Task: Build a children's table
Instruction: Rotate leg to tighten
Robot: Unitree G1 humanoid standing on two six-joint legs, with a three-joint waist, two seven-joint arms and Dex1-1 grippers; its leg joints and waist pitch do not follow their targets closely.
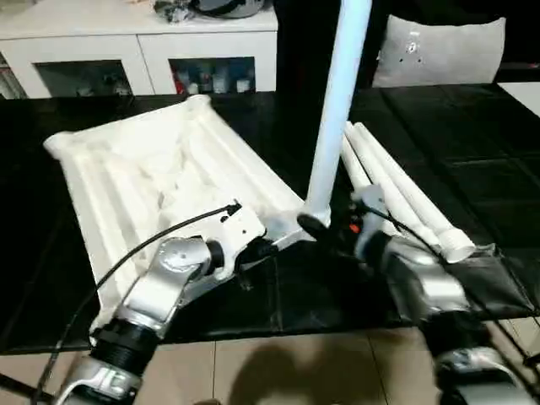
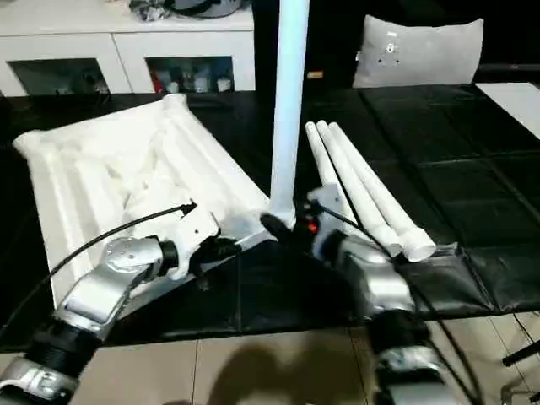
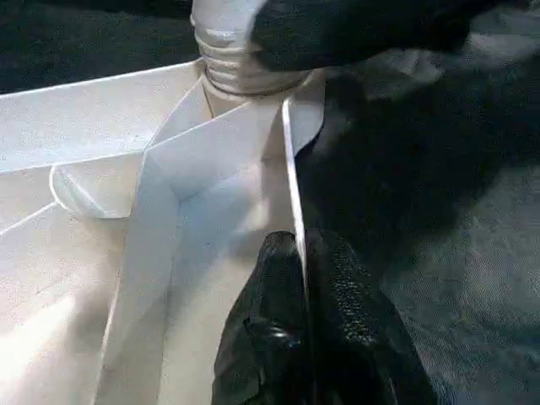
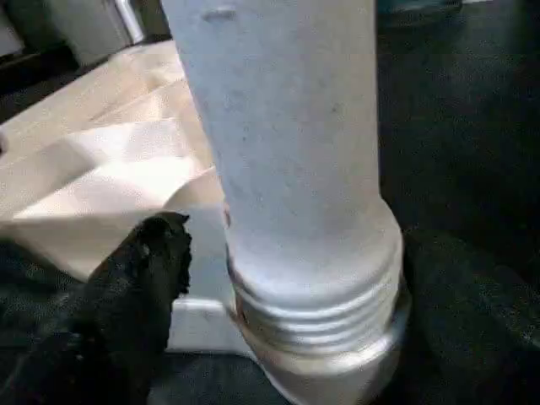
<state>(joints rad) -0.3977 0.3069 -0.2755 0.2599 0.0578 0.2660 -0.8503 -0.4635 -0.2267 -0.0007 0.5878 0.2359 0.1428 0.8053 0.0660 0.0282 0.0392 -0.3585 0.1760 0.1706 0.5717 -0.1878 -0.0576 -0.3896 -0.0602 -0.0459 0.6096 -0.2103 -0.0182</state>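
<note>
- The tabletop (image 1: 160,177) lies upside down on the black mat (image 1: 472,169), its ribbed underside facing up, with a white cabinet (image 1: 135,51) beyond it.
- One leg (image 1: 336,101) stands upright in the right-hand corner socket, right between the two grippers.
- In the right wrist view the threaded collar (image 4: 321,312) at the base of the leg shows several turns still above the socket, so I judge the leg is only part-way screwed in.
- The left gripper (image 3: 304,337) is pinched shut on the thin rim wall of the tabletop, just beside that socket, and seems to be holding the top steady.
- The right gripper (image 1: 325,228) sits at the foot of the leg with a finger (image 4: 143,270) on either side of the collar. The fingers look spread and not pressing on the tube, though I cannot be sure of that.
- Three more legs (image 1: 405,198) lie side by side on the mat just beyond the right gripper, well within its reach.
- So the step in hand looks like threading the first leg home.
- The next move, as I read it, calls for the right gripper to close on the leg again low down and twist further, while the left keeps its clamp so the tabletop does not spin or slide.
- The leg should stay plumb, or the thread could bind.
</note>
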